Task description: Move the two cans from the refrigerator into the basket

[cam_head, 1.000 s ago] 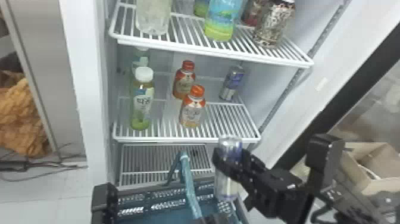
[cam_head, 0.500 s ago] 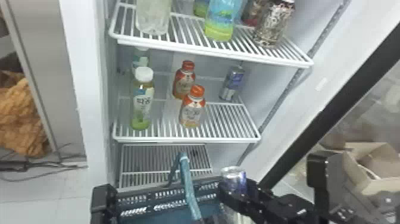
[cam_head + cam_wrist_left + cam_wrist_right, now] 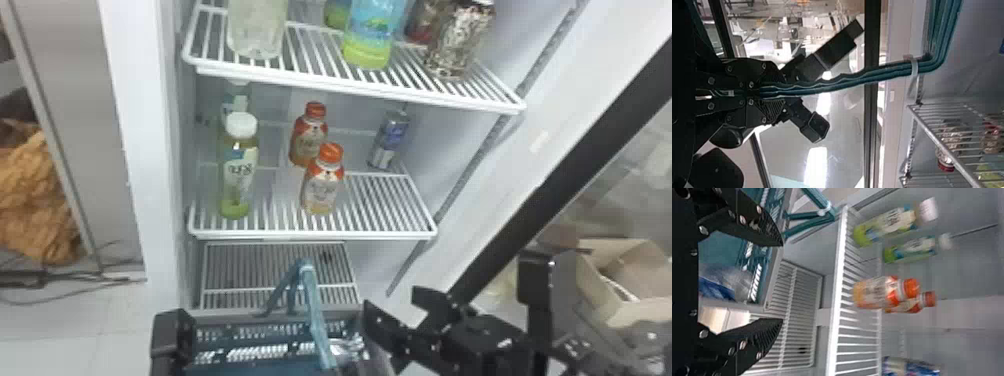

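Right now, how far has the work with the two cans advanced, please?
About half, it seems. Done: a blurred silver-blue shape, probably one can, lies in the basket. In hand: the left pincer is closed on the basket's handle; the right pincer is open and empty by the basket. Left to do: the other can stands on the shelf and must go into the basket.
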Motion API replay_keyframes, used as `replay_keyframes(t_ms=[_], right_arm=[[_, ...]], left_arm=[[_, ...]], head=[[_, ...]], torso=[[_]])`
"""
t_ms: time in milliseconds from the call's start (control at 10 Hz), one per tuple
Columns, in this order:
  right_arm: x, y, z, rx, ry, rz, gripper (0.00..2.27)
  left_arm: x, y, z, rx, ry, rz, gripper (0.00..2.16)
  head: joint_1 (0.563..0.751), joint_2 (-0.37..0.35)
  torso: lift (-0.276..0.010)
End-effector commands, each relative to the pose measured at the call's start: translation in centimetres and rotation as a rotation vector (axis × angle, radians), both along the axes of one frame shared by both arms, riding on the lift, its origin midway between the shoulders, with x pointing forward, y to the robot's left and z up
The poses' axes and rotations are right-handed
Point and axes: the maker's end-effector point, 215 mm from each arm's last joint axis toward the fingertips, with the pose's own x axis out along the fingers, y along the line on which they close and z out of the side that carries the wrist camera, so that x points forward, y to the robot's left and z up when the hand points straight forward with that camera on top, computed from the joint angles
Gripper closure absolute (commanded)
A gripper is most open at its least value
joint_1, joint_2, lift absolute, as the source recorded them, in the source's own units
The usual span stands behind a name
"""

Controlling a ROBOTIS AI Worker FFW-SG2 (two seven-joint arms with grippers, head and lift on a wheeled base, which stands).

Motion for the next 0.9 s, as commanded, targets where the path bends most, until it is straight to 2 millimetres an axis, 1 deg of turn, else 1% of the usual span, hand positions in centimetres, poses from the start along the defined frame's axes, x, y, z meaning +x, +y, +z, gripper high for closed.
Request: replay_keyframes(t_ms=[0,200,300,600,800], right_arm=[[1.6,-0.4,1.4,0.011,-0.070,-0.014,0.12],[4.0,-1.5,3.6,0.015,-0.181,-0.042,0.12],[5.6,-2.2,5.1,0.017,-0.257,-0.055,0.12],[8.9,-3.1,6.7,0.047,-0.388,-0.084,0.12],[11.7,-4.6,9.3,0.095,-0.587,-0.128,0.12]], left_arm=[[0.0,0.0,0.1,-0.002,0.000,0.000,1.21],[0.1,0.0,0.0,0.000,-0.001,0.002,1.21],[0.1,0.0,0.1,-0.003,0.000,0.003,1.21],[0.1,0.0,0.1,-0.002,-0.001,0.002,1.21],[0.2,0.0,0.1,-0.003,-0.001,0.005,1.21]], head=[[0.695,-0.350],[0.695,-0.350],[0.695,-0.350],[0.695,-0.350],[0.695,-0.350]], torso=[[-0.266],[-0.266],[-0.266],[-0.266],[-0.266]])
